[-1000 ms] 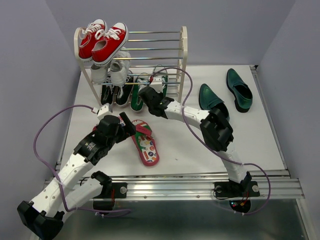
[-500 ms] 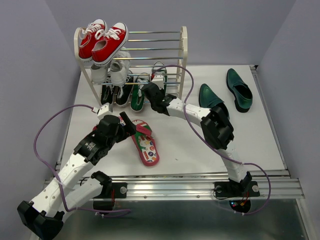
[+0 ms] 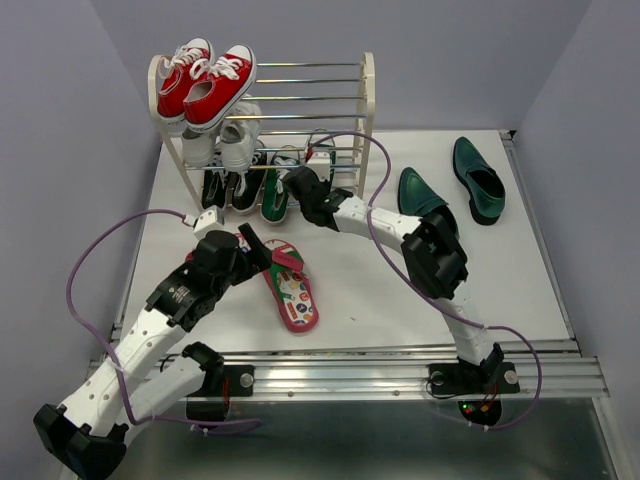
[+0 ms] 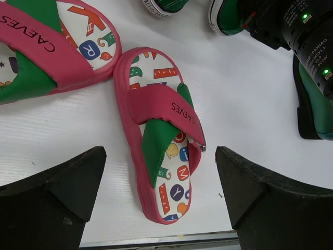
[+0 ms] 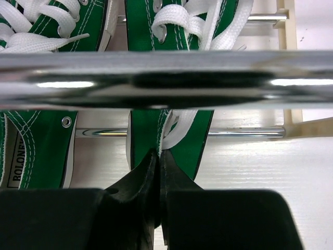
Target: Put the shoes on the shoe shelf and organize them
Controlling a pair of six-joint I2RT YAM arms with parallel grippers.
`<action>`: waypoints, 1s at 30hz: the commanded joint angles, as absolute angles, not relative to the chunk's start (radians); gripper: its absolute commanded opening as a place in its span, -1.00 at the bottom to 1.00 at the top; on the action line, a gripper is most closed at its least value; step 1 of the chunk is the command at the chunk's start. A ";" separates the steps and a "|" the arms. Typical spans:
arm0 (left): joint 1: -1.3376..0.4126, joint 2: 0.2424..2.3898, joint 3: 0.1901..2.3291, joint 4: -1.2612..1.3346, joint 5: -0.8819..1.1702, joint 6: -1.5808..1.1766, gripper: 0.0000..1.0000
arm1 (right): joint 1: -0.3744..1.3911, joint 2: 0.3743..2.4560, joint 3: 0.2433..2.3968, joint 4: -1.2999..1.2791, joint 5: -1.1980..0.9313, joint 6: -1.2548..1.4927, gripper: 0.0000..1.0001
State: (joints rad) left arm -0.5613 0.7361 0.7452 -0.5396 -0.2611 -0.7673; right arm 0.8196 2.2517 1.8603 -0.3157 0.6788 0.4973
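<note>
One flip-flop (image 4: 161,130) lies under the spread left fingers (image 4: 52,198); the right fingers (image 5: 140,182), pressed together, touch a green sneaker (image 5: 195,138).

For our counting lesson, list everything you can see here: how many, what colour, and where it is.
red canvas sneakers with white laces: 2, red, top tier, left
white sneakers: 2, white, middle tier, left
black sneakers: 2, black, bottom tier, left
green canvas sneakers with white laces: 2, green, bottom tier, right of the black pair
pink-red flip-flops with patterned insoles: 2, table, near left
glossy dark green leather loafers: 2, table, right
three-tier shoe shelf: 1, cream frames, silver rods, far left
white table: 1
purple cables: 2, along the arms
left pincer: black, open above a flip-flop
right pincer: black, shut, at a green sneaker's heel
</note>
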 commanded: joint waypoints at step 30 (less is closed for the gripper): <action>-0.568 0.716 0.732 -0.514 -0.261 -0.753 0.98 | 0.825 2.220 1.953 -0.308 0.673 0.517 -0.45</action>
